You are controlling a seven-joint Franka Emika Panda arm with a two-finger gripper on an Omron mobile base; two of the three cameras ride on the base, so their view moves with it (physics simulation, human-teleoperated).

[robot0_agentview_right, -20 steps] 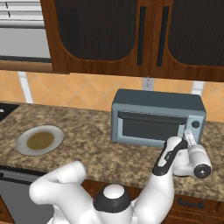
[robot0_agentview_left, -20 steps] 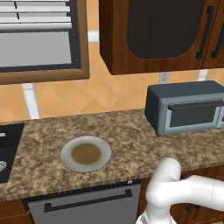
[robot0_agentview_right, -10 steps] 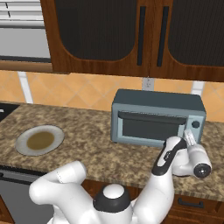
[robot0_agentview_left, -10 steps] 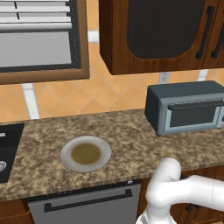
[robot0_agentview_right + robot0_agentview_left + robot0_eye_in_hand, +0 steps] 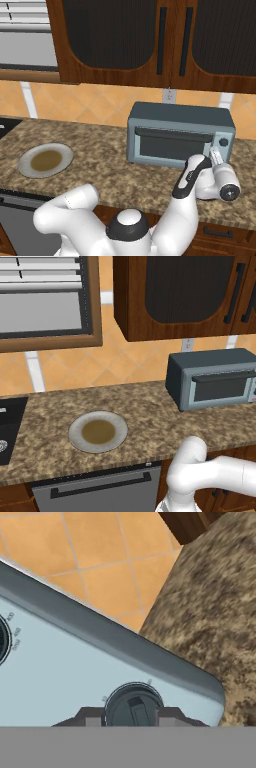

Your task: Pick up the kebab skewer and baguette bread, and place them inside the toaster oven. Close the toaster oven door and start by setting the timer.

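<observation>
The gripper sits at the front right of the toaster oven, directly against a round dark dial on the pale control panel. In the hand view one dark fingertip rises on each side of the dial, with the dial between them; the lower parts of both fingertips are cut off, so contact with the dial cannot be confirmed. A second dial is cut off at the left edge of that view, with small illegible markings beside it. In the right base view the gripper's fingers are too small to resolve.

The toaster oven door is closed, its bar handle across the top. The glass is dark, so the interior cannot be seen. The kebab skewer and baguette bread cannot be located.

The oven stands on the granite counter. Well to its left lies a round plate with a brownish centre. Behind are an orange tiled wall and dark wooden cabinets.
</observation>
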